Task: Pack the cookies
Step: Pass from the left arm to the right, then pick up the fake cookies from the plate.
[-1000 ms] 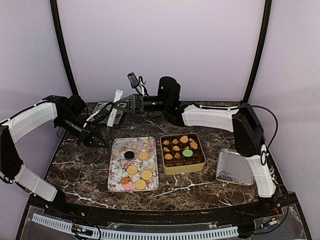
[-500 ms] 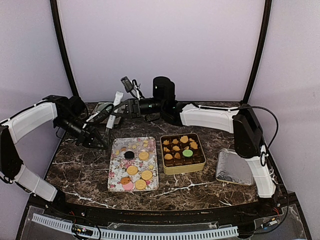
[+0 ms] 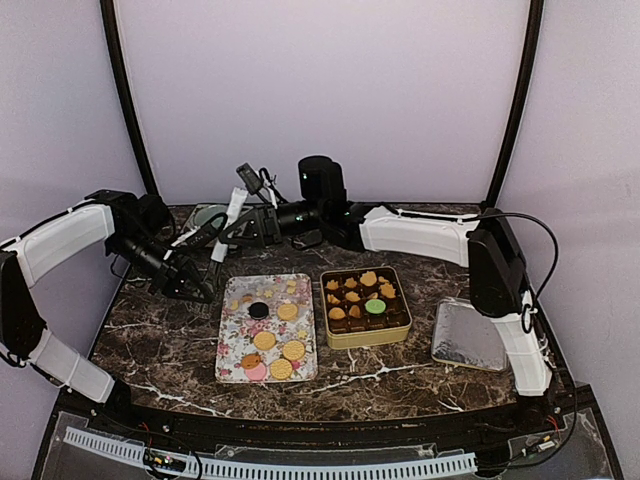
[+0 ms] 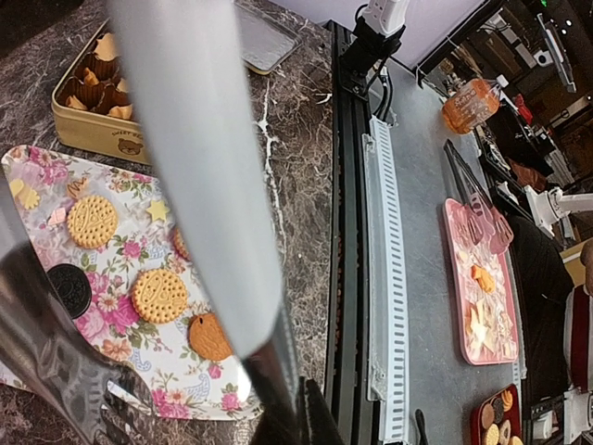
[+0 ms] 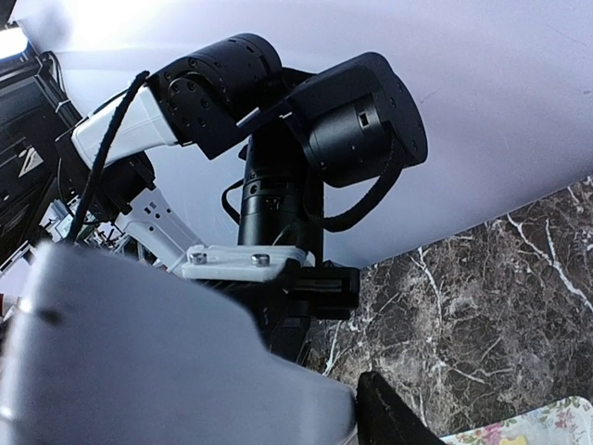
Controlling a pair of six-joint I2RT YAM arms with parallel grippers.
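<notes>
Left arm [image 3: 62, 240] extended, jaws closed.

Bare table [image 3: 421, 330] strip between tin [image 3: 365, 339] and lid [image 3: 470, 335]

The gold tin's [image 4: 93, 116] small print is unreadable.

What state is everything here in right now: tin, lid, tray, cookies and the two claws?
gold tin: open, paper cups partly filled.
silver lid: off, lying flat beside the tin.
flowered tray: lying flat, partly bare.
cookies: some loose on the tray, some in the tin.
left gripper: shut, near the tray's far corner.
right gripper: raised behind the tray; half open.
</notes>
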